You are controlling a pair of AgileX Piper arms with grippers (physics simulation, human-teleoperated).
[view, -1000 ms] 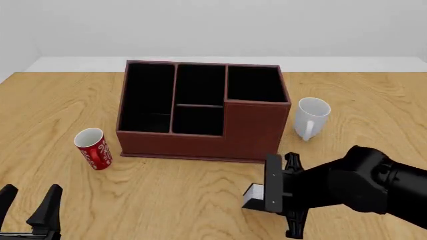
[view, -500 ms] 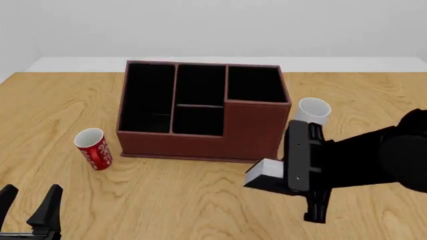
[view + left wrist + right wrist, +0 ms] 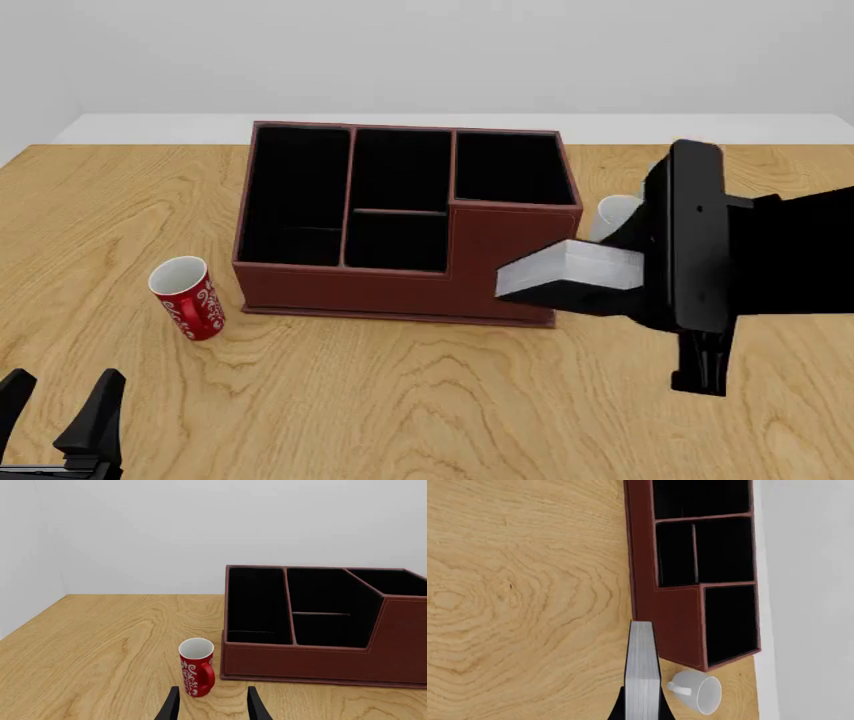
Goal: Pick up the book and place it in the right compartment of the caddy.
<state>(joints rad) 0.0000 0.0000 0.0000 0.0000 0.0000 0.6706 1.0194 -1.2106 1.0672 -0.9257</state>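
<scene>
Transport step: right gripper [image 3: 638,285] clamped on book [image 3: 571,272], carried in air near right compartment's [image 3: 510,168] front wall. Next: lift higher, move far and left over caddy [image 3: 400,280], lower. Left gripper [image 3: 60,420] idle, fingers apart, empty.

We see the book [image 3: 574,272], light grey-white all over, clamped in our right gripper [image 3: 667,270] and held clear of the table. It sticks out ahead of the fingers, before the caddy's [image 3: 400,215] taller front wall, below the empty right compartment [image 3: 510,168].
</scene>
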